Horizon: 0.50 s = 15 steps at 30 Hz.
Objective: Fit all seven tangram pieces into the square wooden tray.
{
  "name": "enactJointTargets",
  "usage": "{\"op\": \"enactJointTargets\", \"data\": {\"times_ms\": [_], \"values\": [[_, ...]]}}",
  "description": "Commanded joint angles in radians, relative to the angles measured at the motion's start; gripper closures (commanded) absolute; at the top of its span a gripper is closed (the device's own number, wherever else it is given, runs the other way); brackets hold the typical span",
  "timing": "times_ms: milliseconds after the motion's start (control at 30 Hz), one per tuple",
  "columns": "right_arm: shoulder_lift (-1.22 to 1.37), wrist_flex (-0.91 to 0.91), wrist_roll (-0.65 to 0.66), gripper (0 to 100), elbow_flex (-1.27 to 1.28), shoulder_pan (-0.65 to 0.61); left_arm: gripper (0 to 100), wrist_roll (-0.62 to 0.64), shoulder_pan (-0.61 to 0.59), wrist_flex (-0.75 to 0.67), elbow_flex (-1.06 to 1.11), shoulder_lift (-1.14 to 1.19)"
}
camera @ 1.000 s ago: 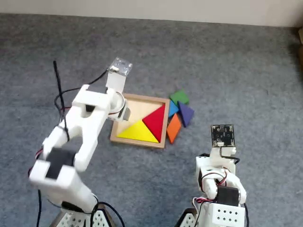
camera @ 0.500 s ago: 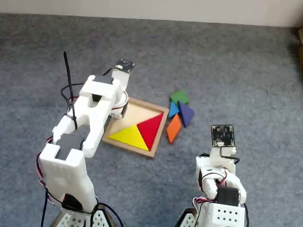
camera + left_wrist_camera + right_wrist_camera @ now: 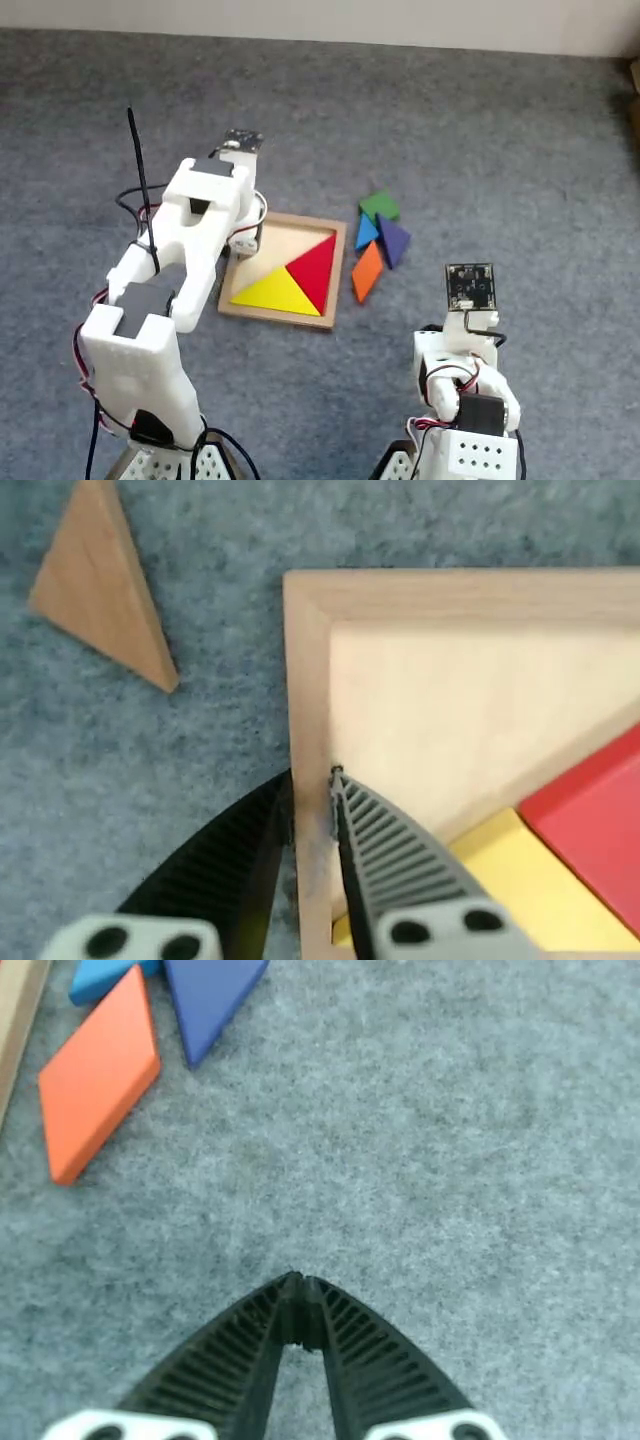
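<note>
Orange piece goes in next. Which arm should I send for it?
Right, most likely. The left gripper is clamped on the tray at its rim. The right gripper is shut on nothing over the carpet, and the orange piece lies just ahead of it, outside the tray.

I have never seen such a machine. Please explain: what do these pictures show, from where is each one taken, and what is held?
The machine is two small white robots: a left arm and a right arm, each ending in a two-fingered gripper. One picture looks down from above; the other two come from cameras on the arms' wrists. On the grey carpet lies a square wooden tray with a yellow triangle and a red triangle inside. Beside it lie an orange parallelogram, a dark blue triangle, a small light blue piece and a green piece; a plain wooden triangle lies outside its corner. The left gripper pinches the tray's wall. The right gripper is shut, holding nothing.
</note>
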Motion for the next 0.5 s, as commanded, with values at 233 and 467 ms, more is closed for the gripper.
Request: {"op": "enactJointTargets", "data": {"times_ms": [233, 467], "values": [[-0.012, 0.001, 0.011, 98.2, 0.081, 0.015, 76, 0.021, -0.016, 0.021, 0.105, -0.292], [-0.012, 0.001, 0.011, 98.2, 0.081, 0.015, 74, -0.037, -0.041, 0.014, 0.090, -0.348]]}}
